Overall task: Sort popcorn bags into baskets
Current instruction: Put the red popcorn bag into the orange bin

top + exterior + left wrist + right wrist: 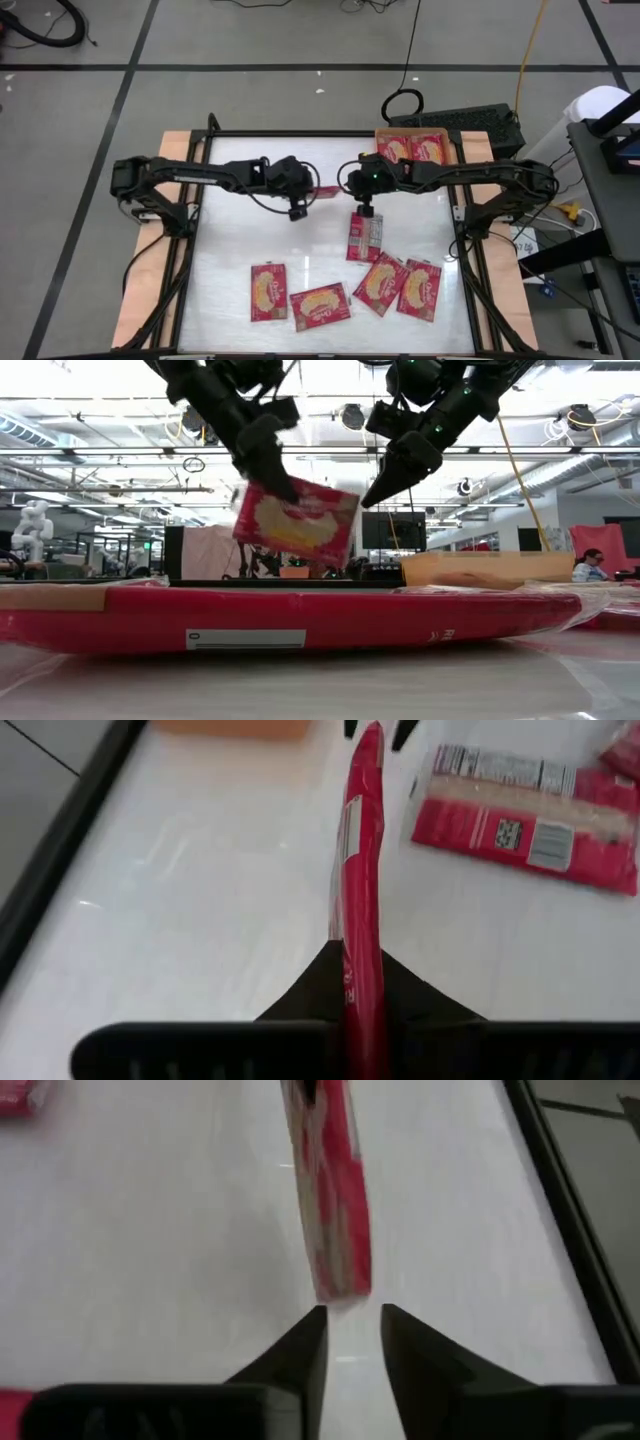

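My left gripper (308,191) is shut on a red popcorn bag (326,190) above the table's middle. My right gripper (352,1315) stands open just off that bag's other end (340,1285), touching nothing. In the low view the bag (297,520) hangs well above the table. The orange basket (441,133) sits at the far right with two bags lying flat inside. Several more bags lie flat on the table: one (365,237) near the middle, the others (320,306) along the near side. My left gripper pinches the bag between its two fingers at the end facing the table's left (360,982). The fingers slant down from the table's left. The bag stands edge-up, reaches away from the fingers toward my right gripper, and is lifted clear of the table.
A black frame (300,133) runs around the white table top. One bag (525,820) lies grey panel up below and beyond the held one. A bare stretch of white table (235,235) lies on the left.
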